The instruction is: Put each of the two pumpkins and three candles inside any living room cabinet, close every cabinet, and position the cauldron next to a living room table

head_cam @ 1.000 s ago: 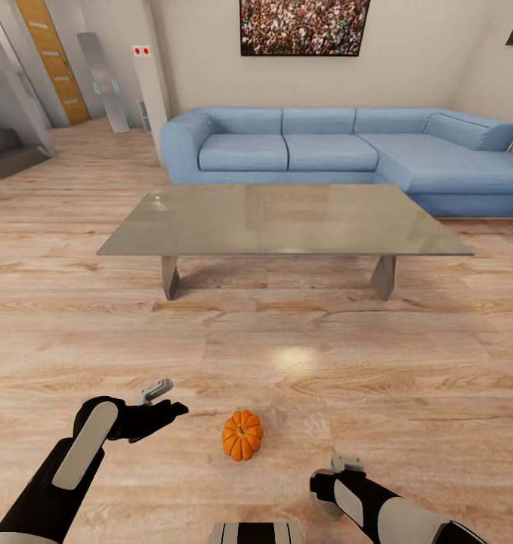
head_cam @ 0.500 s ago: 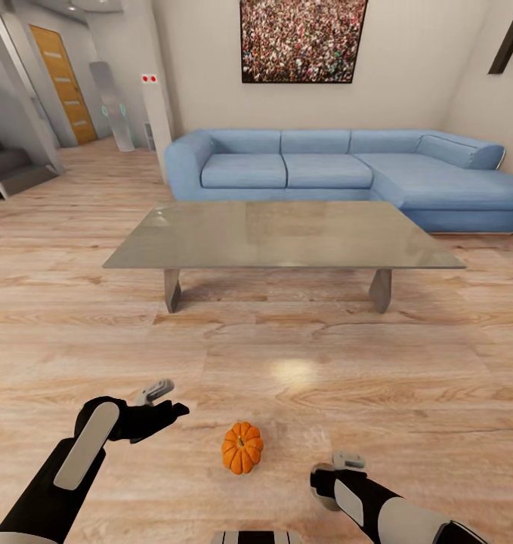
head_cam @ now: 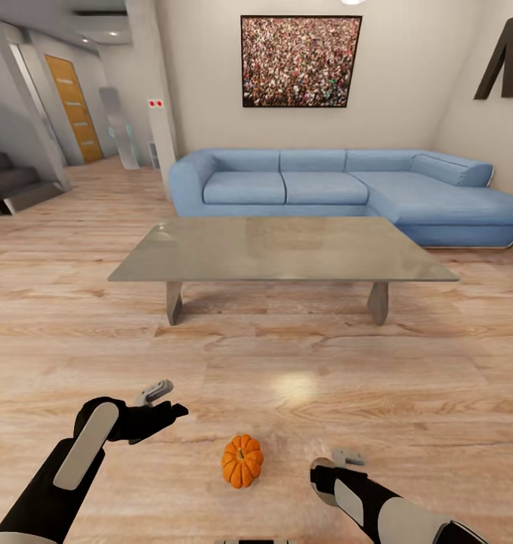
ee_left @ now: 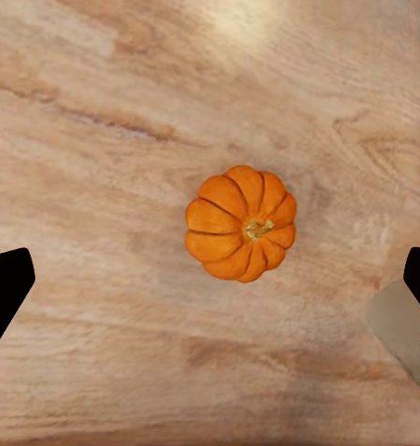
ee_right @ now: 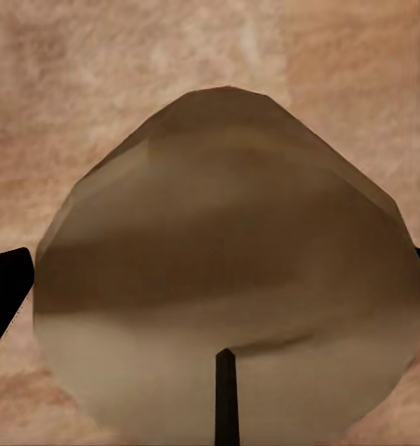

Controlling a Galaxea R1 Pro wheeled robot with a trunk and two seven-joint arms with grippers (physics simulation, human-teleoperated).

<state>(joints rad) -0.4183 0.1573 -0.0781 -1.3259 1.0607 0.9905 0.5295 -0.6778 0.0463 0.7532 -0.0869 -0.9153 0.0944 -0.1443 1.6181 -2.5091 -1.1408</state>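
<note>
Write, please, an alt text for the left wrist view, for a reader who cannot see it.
A small orange ribbed pumpkin sits on a light wooden floor, seen from straight above with its stem facing the camera. The dark tips of the left tool show at both edges of the picture, wide apart and not touching the pumpkin.

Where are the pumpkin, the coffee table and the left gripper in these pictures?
pumpkin (head_cam: 242, 460): head view, on its orange ribbed body.
coffee table (head_cam: 282, 248): head view, on its bare grey top.
left gripper (head_cam: 168, 400): head view, midway between its fingertips.
</note>
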